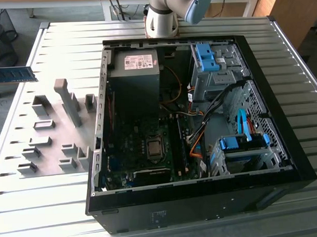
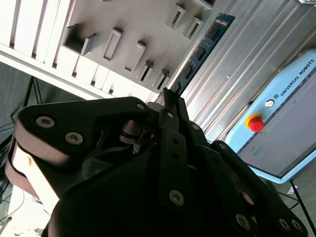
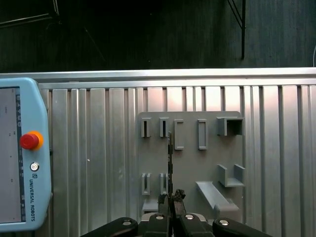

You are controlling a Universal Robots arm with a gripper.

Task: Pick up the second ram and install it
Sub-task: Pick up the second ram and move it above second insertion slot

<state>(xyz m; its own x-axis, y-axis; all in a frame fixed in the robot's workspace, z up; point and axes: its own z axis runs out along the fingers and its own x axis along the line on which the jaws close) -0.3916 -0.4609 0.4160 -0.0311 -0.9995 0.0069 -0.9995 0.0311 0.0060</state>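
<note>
Clamped narrow on one end of a thin, long blue circuit-board stick (image 3: pixel 170 158) with black chips: the fingertips of a black two-finger gripper (image 3: pixel 171 197). Gripped at the end, probably to leave most of the length free for seating. Held edge-on and raised, apparently clear of everything, lined up in the first wrist view with a flat grey plastic fixture plate (image 3: pixel 190 163) studded with upright holder blocks, on a ribbed silver metal table (image 3: pixel 98 148). Well apart on the same table, a pale blue control pendant (image 3: pixel 24 153) with a red button. Toward the exterior view's right of the plate, an open black computer case (image 1: pixel 177 211) around a green motherboard (image 1: pixel 125 145). Stick not yet at the long black slots (image 1: pixel 175 141) there. Crowding those slots on the exterior view's right: an orange and black cable bundle (image 1: pixel 199 130) and blue-clipped drive cages (image 1: pixel 237 144).
</note>
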